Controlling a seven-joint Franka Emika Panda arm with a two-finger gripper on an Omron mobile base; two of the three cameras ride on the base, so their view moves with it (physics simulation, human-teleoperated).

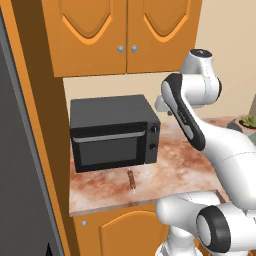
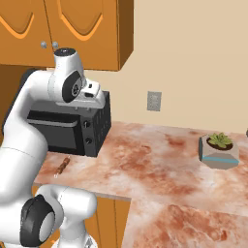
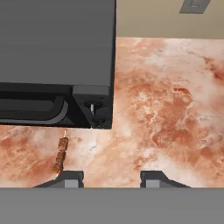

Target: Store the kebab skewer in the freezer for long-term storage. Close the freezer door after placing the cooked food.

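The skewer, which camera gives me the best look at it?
The hand view: the skewer lies close below the camera, meat chunks distinct, on the counter in front of the oven. The left base view shows it small but whole; in the right base view it is a small sliver beside the arm.

You're facing a kitchen corner with a reddish-brown marbled counter running under a plain beige wall. Orange wooden upper cabinets with small round knobs hang above, and matching orange lower cabinets sit beneath the counter. A black toaster oven stands on the counter against the wall. You can also see a grey wall outlet and a small potted succulent farther along.
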